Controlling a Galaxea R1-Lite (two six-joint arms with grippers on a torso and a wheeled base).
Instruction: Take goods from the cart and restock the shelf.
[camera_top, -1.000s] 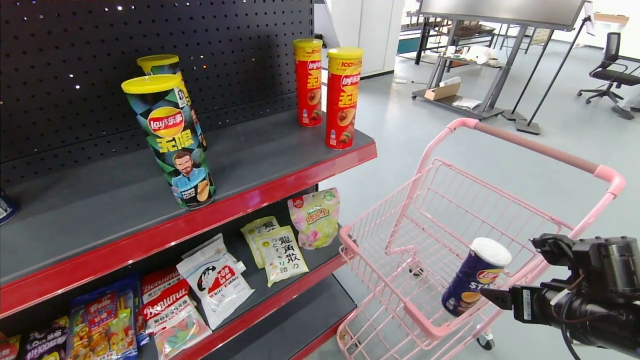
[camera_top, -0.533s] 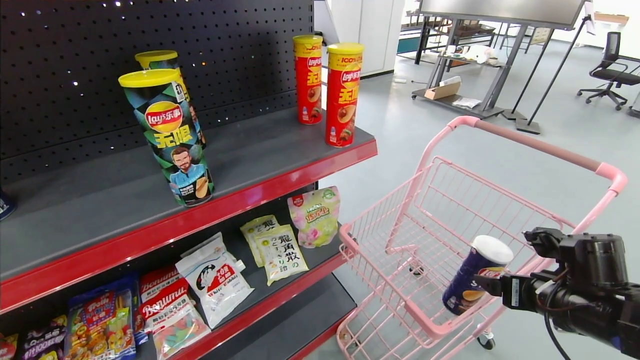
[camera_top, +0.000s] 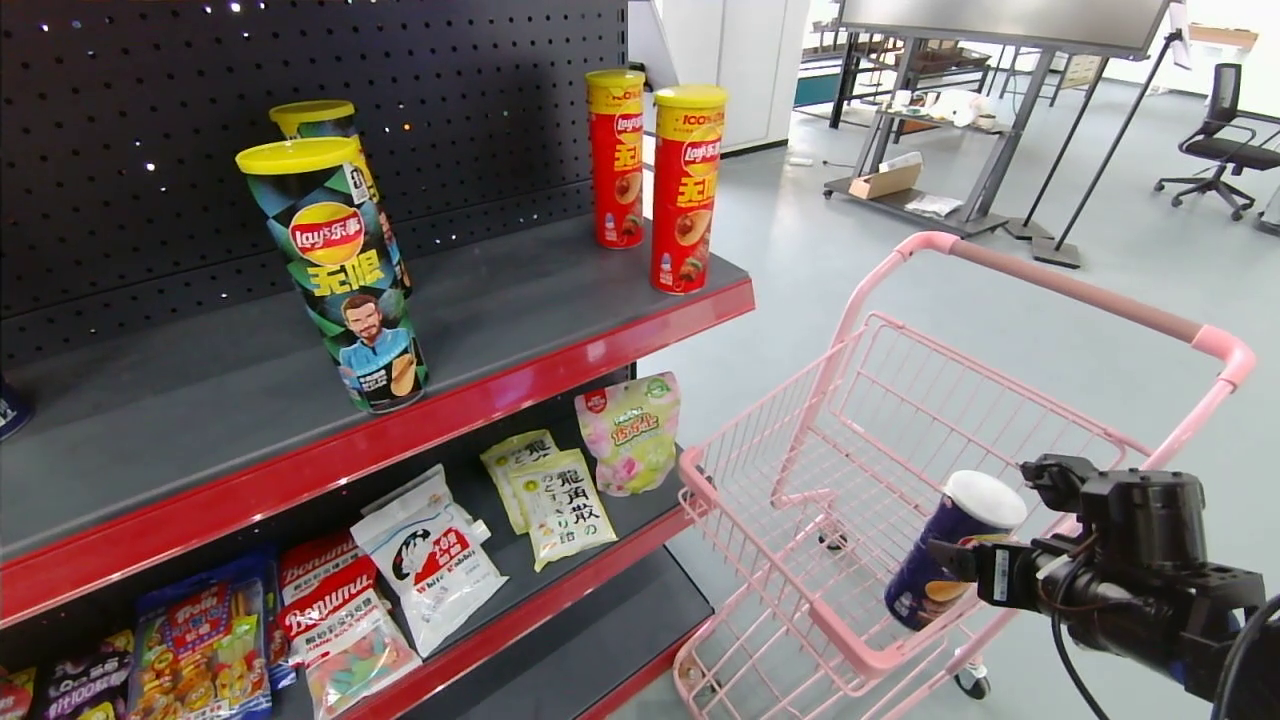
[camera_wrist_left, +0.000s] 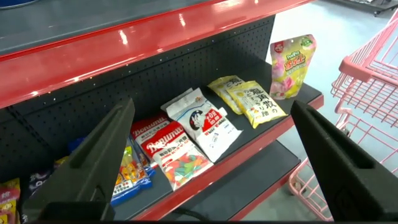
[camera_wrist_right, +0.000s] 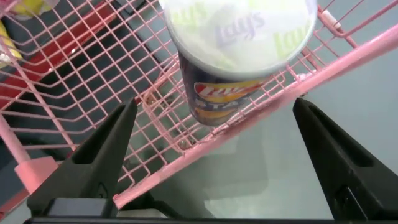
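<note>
Head view: a blue chip can (camera_top: 940, 585) with a white lid stands tilted in the pink cart (camera_top: 870, 350), against its near rim. The right gripper (camera_top: 958, 556) sits level with the can's body, right beside it.

Left wrist view: the left gripper (camera_wrist_left: 211, 104) is spread wide and holds nothing, facing snack bags (camera_wrist_left: 205, 127) on the lower shelf.

Right wrist view: the right gripper (camera_wrist_right: 212, 106) is spread wide, with the can (camera_wrist_right: 239, 37) between its fingers, ungrasped.

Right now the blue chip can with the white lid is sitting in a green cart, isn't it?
Not quite: the cart is pink, not green, as the head view shows. The blue chip can with the white lid does sit in it.
</note>
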